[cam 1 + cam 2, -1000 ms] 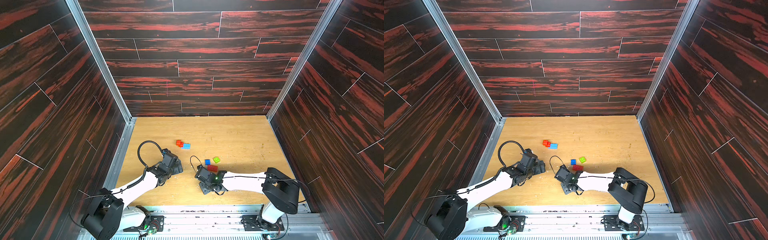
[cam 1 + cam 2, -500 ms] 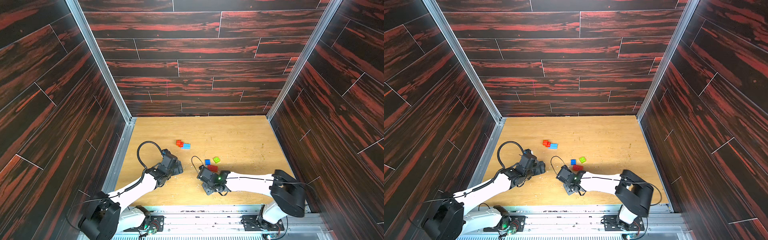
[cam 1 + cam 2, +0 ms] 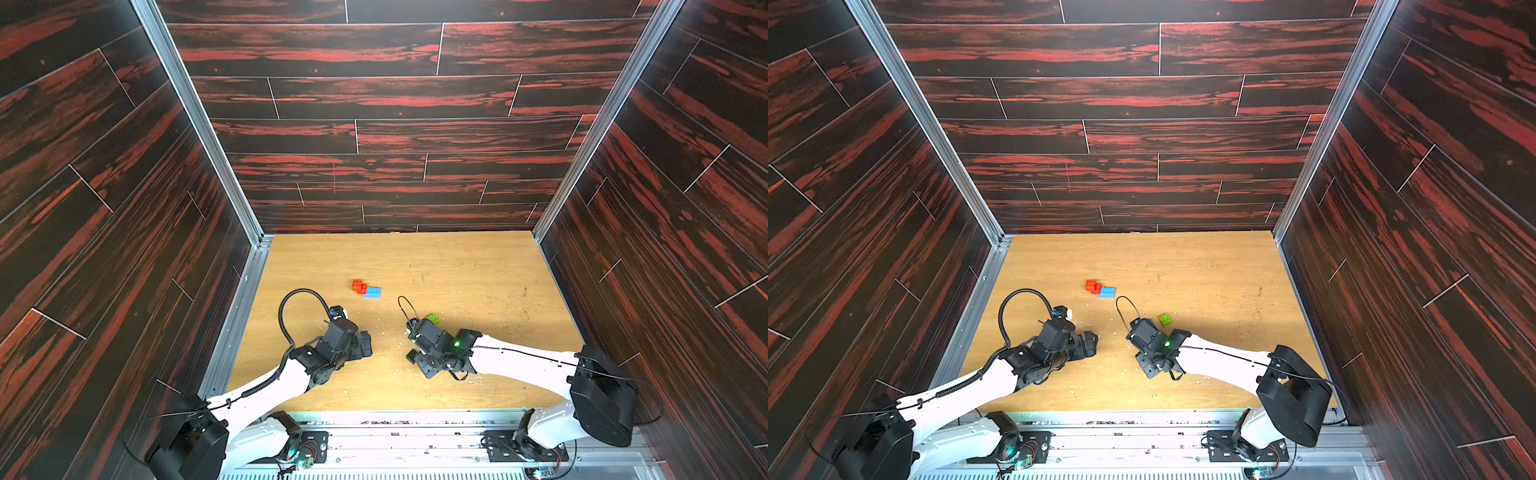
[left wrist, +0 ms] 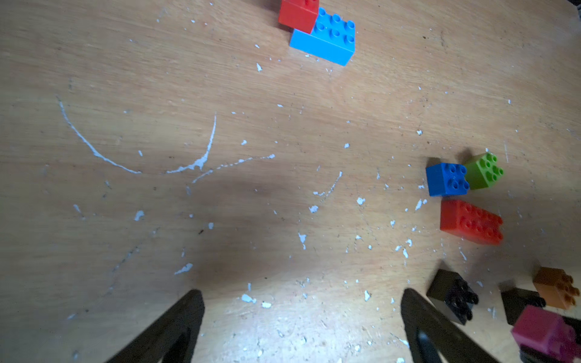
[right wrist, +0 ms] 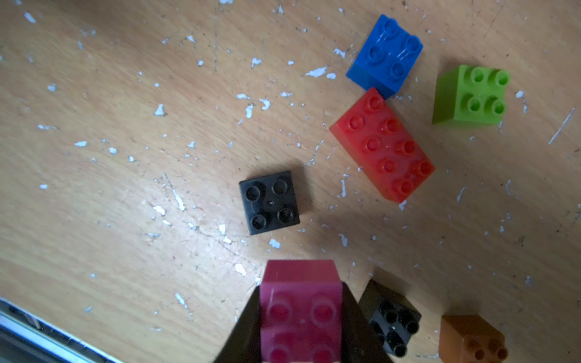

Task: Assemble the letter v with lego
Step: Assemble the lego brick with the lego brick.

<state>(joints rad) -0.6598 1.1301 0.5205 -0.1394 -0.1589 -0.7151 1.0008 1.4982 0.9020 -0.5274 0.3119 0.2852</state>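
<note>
Moved: right wrist now over the blue and red bricks, hiding them in a top view, only the lime brick showing beside it; left fingers spread a little wider than a second ago.
Left fingers: released, wide apart, nothing between, low over bare scuffed counter.
Right fingers: clenched on the pink brick, one against each side.
Pink brick: near the counter's front, studded face toward the wrist camera, lower end cut off by the frame.
Red oblong brick: flat, studs up, eight in two rows; long axis running from the blue square brick toward the second black brick; short end at the blue corner, touching or not cannot tell.
Blue square brick, lime brick: upright, four studs each, near one another, apart.
Black brick: upright, alone, just outside one left finger.
Upright pair: second black brick and orange brick, both with studs up.
Far pair: light blue oblong brick, long axis across the counter, small red brick at one end; well apart from the rest.
Room: open counter toward back wall and right wall; front rail near the right fingers.
</note>
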